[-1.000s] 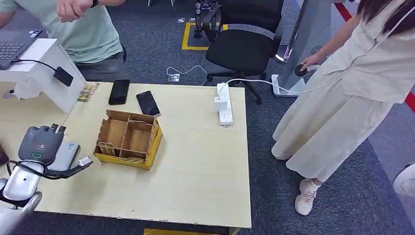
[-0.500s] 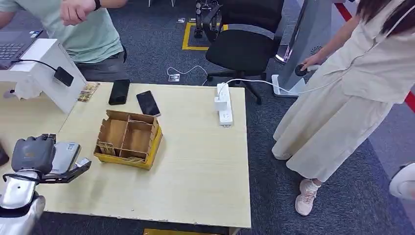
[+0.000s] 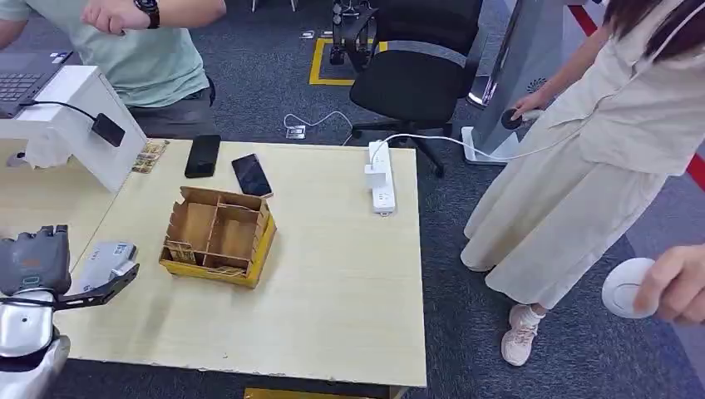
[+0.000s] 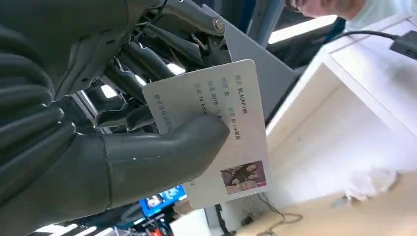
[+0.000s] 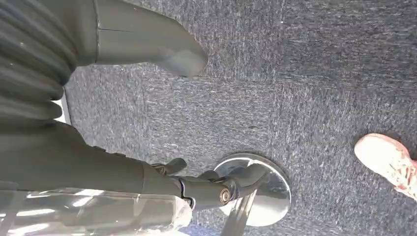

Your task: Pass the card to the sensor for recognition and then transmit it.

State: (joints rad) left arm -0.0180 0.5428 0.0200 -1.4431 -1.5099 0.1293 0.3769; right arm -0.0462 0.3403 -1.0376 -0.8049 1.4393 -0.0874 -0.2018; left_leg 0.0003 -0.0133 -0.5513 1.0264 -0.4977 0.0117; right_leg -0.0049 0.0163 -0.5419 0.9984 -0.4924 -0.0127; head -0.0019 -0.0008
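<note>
Office floor w/ grey carpet, a light wood table (image 3: 332,274) in the middle, one person sitting by its far side and one standing by its right side. On the table: a cardboard divider box (image 3: 219,235), two dark phones (image 3: 202,155), a white power strip (image 3: 382,178). At the far left corner sits a white stand (image 3: 79,120) w/ a small black unit (image 3: 108,129) on a cable, prob. the sensor, though that can't be confirmed.

Robot's left hand (image 3: 37,264) is low at the table's left edge, holding the card (image 3: 105,261). Wrist view shows it plainly: thumb (image 4: 162,152) pressed on the printed face of the card (image 4: 216,132), dark fingers behind it, so fingers are clamped on the card, flat pinch. White stand is visible beyond the card in that view, near but apart.

Right hand (image 5: 147,46) hangs over the carpet, holds nothing; thumb is clear of the rest, other fingers too hidden to say how they lie.

Progress, judged: pickup done, card secure in hand. Left to do: bring card to the sensor, wait for recognition, then pass it on, likely to a person or the other hand. Roughly early-mid stage.
</note>
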